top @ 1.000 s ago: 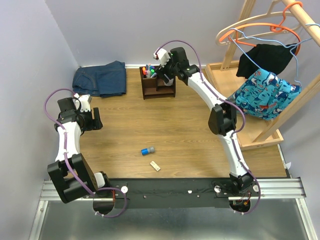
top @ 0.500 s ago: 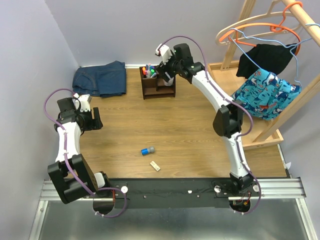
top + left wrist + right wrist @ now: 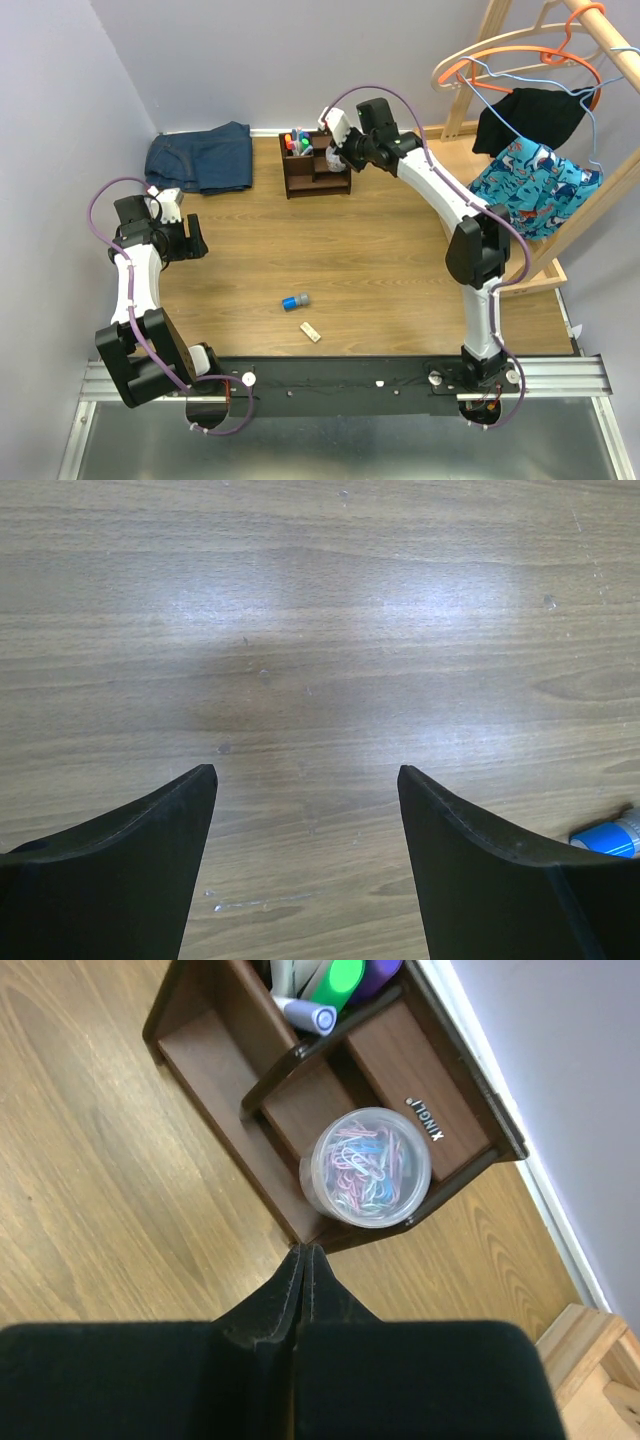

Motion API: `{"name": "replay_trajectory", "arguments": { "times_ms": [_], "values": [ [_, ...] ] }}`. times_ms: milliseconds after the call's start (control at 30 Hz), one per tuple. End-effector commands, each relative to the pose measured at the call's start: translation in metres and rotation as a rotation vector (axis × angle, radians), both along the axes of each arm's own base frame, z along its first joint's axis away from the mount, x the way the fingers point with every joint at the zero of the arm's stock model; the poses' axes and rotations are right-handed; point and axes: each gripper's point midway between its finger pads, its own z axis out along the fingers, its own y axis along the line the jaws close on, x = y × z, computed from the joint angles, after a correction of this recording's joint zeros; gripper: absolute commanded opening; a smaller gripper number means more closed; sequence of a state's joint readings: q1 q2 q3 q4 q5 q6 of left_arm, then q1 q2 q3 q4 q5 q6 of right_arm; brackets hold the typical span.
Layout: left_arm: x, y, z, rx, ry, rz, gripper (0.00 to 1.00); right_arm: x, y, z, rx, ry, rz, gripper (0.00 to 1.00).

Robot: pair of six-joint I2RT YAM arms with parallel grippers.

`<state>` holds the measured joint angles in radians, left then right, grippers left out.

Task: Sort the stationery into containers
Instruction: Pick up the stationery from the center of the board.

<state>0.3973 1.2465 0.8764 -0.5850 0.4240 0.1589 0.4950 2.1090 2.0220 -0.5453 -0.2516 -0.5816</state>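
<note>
From above, the right pincer hangs over the dark brown desk organiser at the far side of the wooden surface, above its lower shelves, with the markers standing in the taller section to its left. The left pincer hovers low near the left edge; the blue-grey cylinder and the beige block lie well off to its right, toward the arm bases, and the folded jeans lie beyond it. The left wrist camera shows that pincer spread wide over bare wood, with the cylinder's blue end just outside its right finger. The right wrist camera shows the right pincer pressed together and holding nothing. The clear round tub, full of coloured paper clips, sits in a low compartment just ahead of the tips. A green highlighter stands farther ahead in the pen section.
</note>
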Motion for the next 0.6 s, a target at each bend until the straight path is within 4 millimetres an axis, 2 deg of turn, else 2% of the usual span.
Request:
{"name": "replay_trajectory", "arguments": {
  "times_ms": [0,167,567],
  "values": [
    [0.007,-0.002,0.011,-0.025,-0.03,-0.005,0.82,0.007,-0.014,-0.028,-0.08,0.028,-0.019,0.06],
    [0.005,-0.002,0.009,-0.02,-0.023,-0.004,0.82,0.02,-0.016,-0.04,-0.111,0.009,-0.041,0.06],
    [0.003,-0.001,0.004,-0.016,-0.015,0.002,0.83,0.045,-0.011,-0.044,-0.111,-0.044,-0.08,0.06]
  ]
}}
